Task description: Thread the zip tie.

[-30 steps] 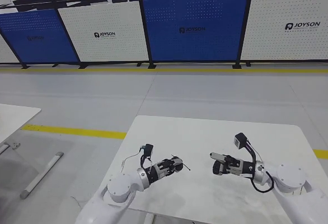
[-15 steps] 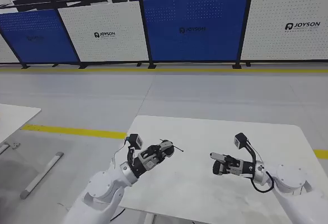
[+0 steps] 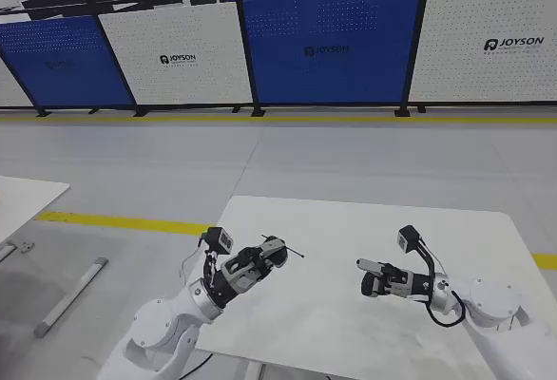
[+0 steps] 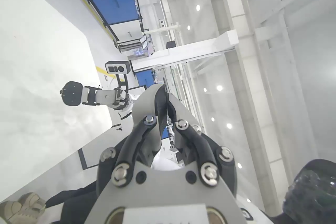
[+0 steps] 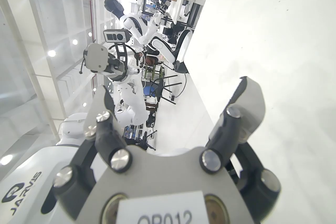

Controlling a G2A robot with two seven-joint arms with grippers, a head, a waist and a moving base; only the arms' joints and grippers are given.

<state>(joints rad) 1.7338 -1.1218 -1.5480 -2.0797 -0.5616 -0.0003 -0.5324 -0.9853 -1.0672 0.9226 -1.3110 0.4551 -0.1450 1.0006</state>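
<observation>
Two grippers are over the white table [image 3: 355, 214], and we place everything by that table. Our left gripper [image 3: 271, 249] is over the table's left part, close to its left edge and angled toward the table's middle. Its jaws are pressed together on the zip tie [image 3: 296, 253], a thin black strip. From above, we see one short end of the tie sticking out toward the table's far edge. A longer end slants past the fingertips toward the table's centre. In the left wrist view, the two grey fingers [image 4: 147, 101] meet with only the dark strip pinched edge-on between their pads. The tie is held up in the air, clear of the tabletop.

Our right gripper [image 3: 362, 275] is over the table's right part, well apart from the left one, and points back across the table's middle toward it. Its jaws are spread wide with nothing between them. In the right wrist view, the fingers [image 5: 249, 96] are far apart, with bare tabletop behind one of them.
</observation>
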